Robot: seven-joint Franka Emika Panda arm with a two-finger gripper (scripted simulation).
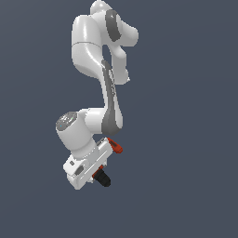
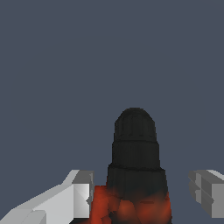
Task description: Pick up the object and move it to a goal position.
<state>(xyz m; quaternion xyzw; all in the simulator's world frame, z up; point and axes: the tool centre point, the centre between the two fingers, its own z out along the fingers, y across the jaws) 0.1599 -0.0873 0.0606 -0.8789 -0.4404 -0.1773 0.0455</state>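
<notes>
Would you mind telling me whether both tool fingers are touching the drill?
Cannot tell. In the wrist view one finger meets the drill, while the other finger shows a gap.

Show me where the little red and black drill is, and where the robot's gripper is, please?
drill (image 2: 134,148), wrist view, on its black chuck.
drill (image 1: 103,178), exterior view, on the black tip below the hand.
gripper (image 2: 142,192), wrist view, midway between the two grey fingertips.
</notes>
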